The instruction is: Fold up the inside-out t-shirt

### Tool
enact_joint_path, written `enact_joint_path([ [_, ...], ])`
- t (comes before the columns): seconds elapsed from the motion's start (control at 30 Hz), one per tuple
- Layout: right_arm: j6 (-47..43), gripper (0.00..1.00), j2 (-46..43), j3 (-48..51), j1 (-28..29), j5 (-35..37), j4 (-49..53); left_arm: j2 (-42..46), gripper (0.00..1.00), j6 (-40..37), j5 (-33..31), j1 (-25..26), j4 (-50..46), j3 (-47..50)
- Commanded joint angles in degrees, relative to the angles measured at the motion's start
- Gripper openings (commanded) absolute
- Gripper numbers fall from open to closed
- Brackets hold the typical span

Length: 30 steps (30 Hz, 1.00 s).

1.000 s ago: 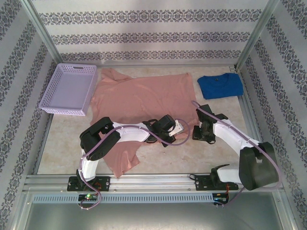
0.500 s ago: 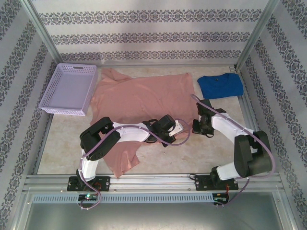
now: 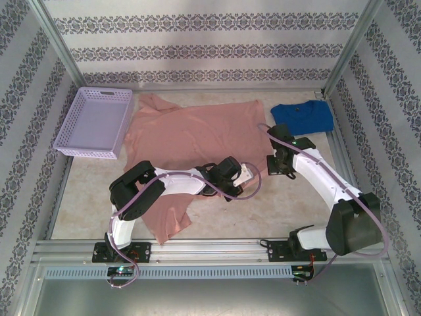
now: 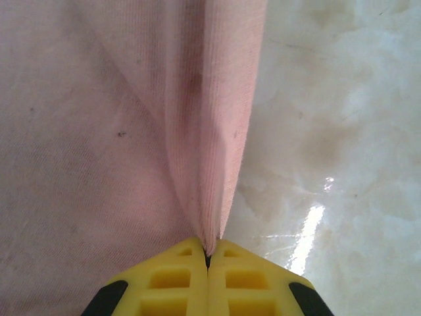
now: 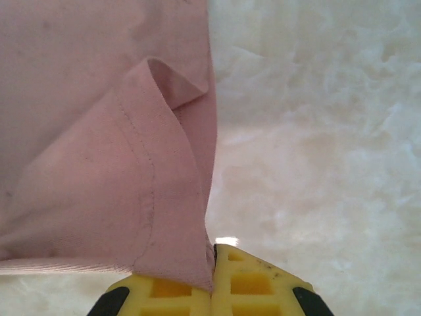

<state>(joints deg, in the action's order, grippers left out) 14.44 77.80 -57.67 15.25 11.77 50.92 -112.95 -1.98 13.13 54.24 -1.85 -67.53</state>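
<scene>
The left gripper [image 4: 208, 255] is clamped on a pinched ridge of the inside-out t-shirt [image 4: 99, 131]. The fold runs straight ahead of its fingertips, with cloth to its left and bare table [image 4: 342, 131] to its right. The right gripper [image 5: 212, 258] is closed on a hemmed edge of the same shirt, with a curled corner ahead, cloth on its left and open table on its right. In the top view the shirt spreads flat beyond both grippers, its long axis lying across the table, and one flap trails back under the left arm [image 3: 174, 181]. A blue t-shirt [image 3: 301, 117] lies beyond the right gripper, apart from the pink cloth. A lilac basket [image 3: 92, 122] sits far left, just beside the shirt's edge.
</scene>
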Motion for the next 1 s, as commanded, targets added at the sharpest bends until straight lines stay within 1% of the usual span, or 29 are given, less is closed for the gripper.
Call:
enact_joint_path([
  [0.0, -1.71, 0.04, 2.17, -2.26, -0.39, 8.75, 2.01, -0.81, 0.00, 0.77, 1.14, -0.98, -4.78, 0.44],
  [0.13, -1.06, 0.08, 5.79, -2.64, -0.99, 9.09, 2.35, -1.03, 0.00, 1.00, 1.85, -0.98, -4.71, 0.33],
  [0.27, 0.18, 0.17, 8.15, -2.19, -3.00, 6.65, 2.25, -1.64, 0.00, 1.58, 3.33, -0.93, -4.68, -0.22],
  [0.33, 0.91, 0.23, 8.52, -1.88, -4.30, 5.99, 2.34, -2.05, 0.00, 1.96, 4.43, -0.81, -4.66, -0.68],
  [0.47, 1.94, 0.29, 7.02, -1.06, -6.08, 5.11, 2.25, -2.69, 0.00, 3.01, 6.49, -0.23, -3.69, -1.36],
  [0.5, 2.31, 0.30, 6.36, -0.63, -6.41, 3.82, 1.98, -2.88, 0.00, 3.18, 6.69, -0.10, -3.52, -1.57],
  [0.63, 6.05, 0.34, 2.13, 4.17, -8.80, -8.74, -1.40, -3.68, 0.02, 3.48, 6.93, 0.25, -3.60, -2.34],
  [0.7, 8.15, 0.37, -0.01, 7.46, -9.73, -13.31, -3.12, -3.64, 0.03, 3.47, 6.83, 0.30, -3.48, -2.28],
  [0.77, 9.96, 0.40, -1.65, 10.70, -10.86, -15.17, -4.88, -3.60, 0.03, 3.35, 6.69, 0.31, -3.50, -2.19],
  [0.87, 12.03, 0.41, -2.22, 14.61, -13.61, -18.41, -8.13, -3.67, 0.04, 3.30, 6.83, 0.27, -3.51, -2.27],
  [0.97, 12.65, 0.41, -1.46, 16.51, -15.02, -18.47, -9.75, -3.43, 0.05, 3.21, 6.59, 0.30, -3.44, -2.19],
])
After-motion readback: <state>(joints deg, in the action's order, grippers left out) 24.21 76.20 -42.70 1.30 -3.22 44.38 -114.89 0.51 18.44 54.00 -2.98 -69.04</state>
